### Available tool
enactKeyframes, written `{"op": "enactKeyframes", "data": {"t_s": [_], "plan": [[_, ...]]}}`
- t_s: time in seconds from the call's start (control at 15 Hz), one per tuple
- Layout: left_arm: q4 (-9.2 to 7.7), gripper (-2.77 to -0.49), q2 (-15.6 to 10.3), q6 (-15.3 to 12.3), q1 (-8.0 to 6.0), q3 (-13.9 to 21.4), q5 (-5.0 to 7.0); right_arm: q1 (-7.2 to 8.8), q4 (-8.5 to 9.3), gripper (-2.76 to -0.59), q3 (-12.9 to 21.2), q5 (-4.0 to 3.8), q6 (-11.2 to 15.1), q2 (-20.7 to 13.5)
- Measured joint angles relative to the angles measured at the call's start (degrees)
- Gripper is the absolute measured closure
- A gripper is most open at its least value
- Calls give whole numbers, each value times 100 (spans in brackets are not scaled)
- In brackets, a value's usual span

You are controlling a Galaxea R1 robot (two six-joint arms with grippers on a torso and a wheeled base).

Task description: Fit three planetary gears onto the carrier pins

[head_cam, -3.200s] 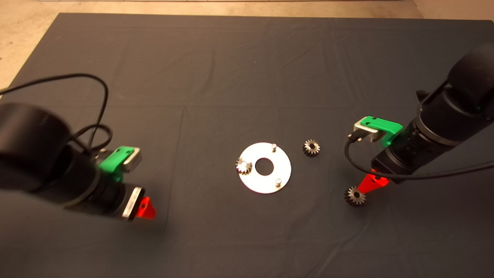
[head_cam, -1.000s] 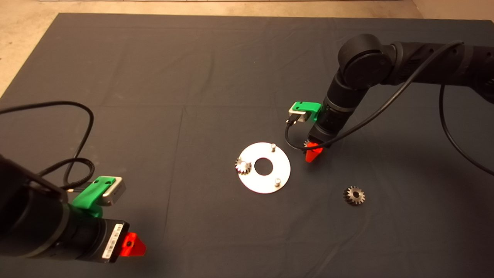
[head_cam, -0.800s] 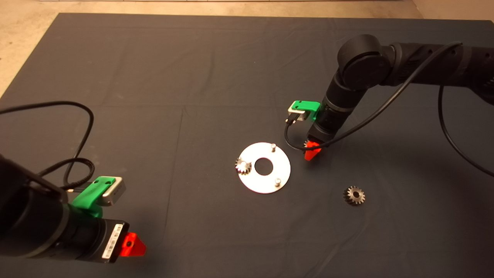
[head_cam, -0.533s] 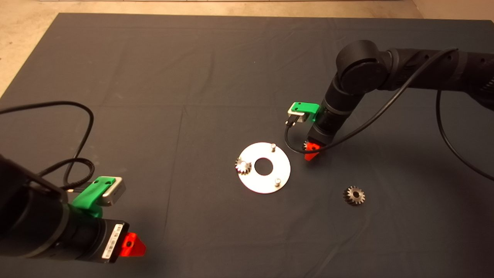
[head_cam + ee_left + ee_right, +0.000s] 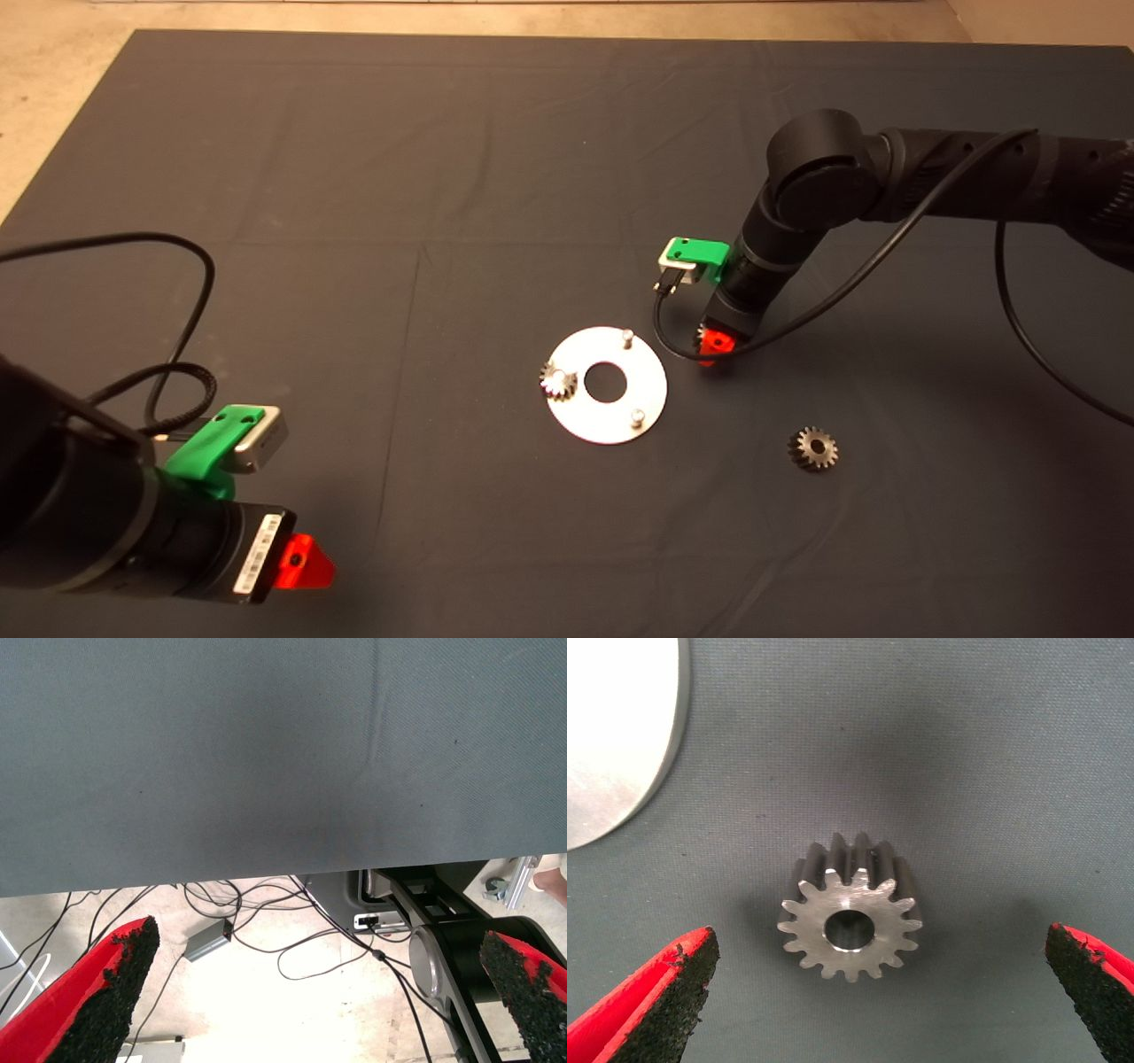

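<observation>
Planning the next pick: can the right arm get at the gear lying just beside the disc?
Probably yes. The right tool hangs open right above that gear, one finger to each side, and the disc sits clear of them. The mat around it is bare.

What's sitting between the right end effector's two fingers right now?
A loose planetary gear, lying flat on the mat, is centred between the open fingers of the right end effector, touching neither. The right wrist view shows this.
</observation>
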Motion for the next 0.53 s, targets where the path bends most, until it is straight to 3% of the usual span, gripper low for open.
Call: {"op": "enactKeyframes", "data": {"t_s": [0.4, 0.53], "plan": [[0, -262, 0, 0, 0, 0, 0, -61, -27, -266, 2, 0, -7, 12], [-2, -262, -5, 0, 0, 0, 0, -61, -27, -253, 5, -2, -9, 33]]}}
